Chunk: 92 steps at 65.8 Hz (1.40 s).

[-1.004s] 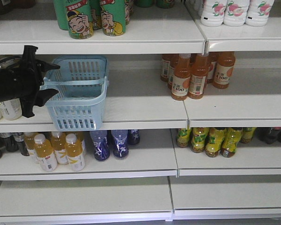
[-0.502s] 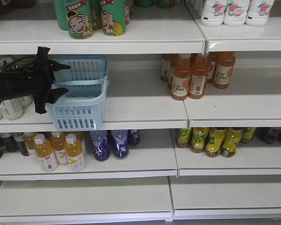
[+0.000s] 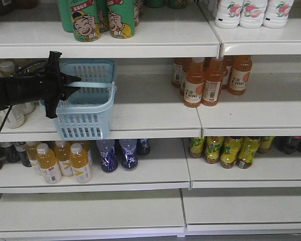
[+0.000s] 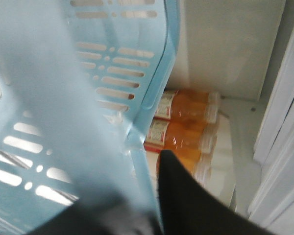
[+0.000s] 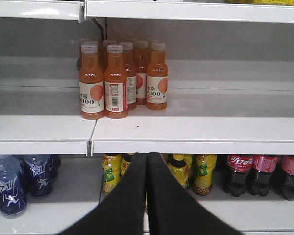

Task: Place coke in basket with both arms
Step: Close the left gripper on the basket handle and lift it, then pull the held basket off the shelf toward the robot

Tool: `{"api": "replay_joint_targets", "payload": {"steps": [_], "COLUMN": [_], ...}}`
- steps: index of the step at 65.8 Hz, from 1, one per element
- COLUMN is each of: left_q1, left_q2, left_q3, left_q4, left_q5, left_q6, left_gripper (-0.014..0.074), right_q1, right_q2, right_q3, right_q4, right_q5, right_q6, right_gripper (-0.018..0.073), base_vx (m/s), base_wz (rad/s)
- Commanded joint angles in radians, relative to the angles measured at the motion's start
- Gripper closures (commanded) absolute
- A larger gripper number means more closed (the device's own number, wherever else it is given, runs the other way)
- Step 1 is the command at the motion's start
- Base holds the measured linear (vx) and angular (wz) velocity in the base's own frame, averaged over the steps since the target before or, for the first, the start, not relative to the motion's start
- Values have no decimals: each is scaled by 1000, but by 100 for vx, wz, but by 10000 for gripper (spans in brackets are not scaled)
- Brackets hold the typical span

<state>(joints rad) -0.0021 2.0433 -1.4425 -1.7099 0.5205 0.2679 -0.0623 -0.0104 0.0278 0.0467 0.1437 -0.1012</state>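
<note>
The light blue basket (image 3: 88, 118) stands on the middle shelf at the left, its handles folded across the top. My left gripper (image 3: 76, 84) reaches in from the left, open, with its two fingers above and below the basket's handle at the left rim. In the left wrist view the basket wall (image 4: 117, 63) fills the left part of the frame. A blurred blue band runs between the jaws, and one black finger (image 4: 186, 196) lies against its right edge. My right gripper (image 5: 147, 157) is shut on nothing and faces the shelves. The coke is at the lower right of the right wrist view.
Orange juice bottles (image 3: 205, 80) stand on the middle shelf to the right of the basket. Green cans (image 3: 95, 20) and white bottles (image 3: 246, 12) fill the top shelf. Below are yellow-orange bottles (image 3: 60, 163), blue bottles (image 3: 118, 153), yellow-green bottles (image 3: 226, 150) and plastic cola bottles (image 5: 257, 174).
My left gripper has moved right and slightly down, from beside the basket to over its left rim, with the fingers now around the handle. The basket has not moved.
</note>
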Motion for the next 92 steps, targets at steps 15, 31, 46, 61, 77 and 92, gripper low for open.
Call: {"api": "replay_joint_targets", "payload": {"steps": [15, 31, 46, 61, 77, 92], "left_q1": [-6, -6, -6, -6, -7, -24], "left_q2": [-67, -215, -392, -574, -689, -726], "left_q3": [-29, 166, 369, 529, 658, 837], "left_q4": [-73, -73, -75, -14, 165, 199], "left_q5": [366, 472, 669, 698, 729, 729], "left_q6": [222, 319, 442, 474, 468, 472], "left_gripper": [605, 605, 604, 603, 603, 603], "right_q1": [-6, -6, -6, -6, -6, -6], "right_q2": [-13, -13, -13, -13, -13, -13], "right_q3": [8, 8, 8, 8, 8, 8], "right_q4": [-1, -1, -1, -1, -1, -1], "right_q5": [-74, -74, -74, -74, -74, -74], "right_q6": [-6, -6, -6, -6, -6, -6], "right_gripper": [569, 569, 569, 569, 569, 569], "base_vx": [0, 0, 0, 0, 0, 0], "base_wz": [0, 0, 0, 0, 0, 0]}}
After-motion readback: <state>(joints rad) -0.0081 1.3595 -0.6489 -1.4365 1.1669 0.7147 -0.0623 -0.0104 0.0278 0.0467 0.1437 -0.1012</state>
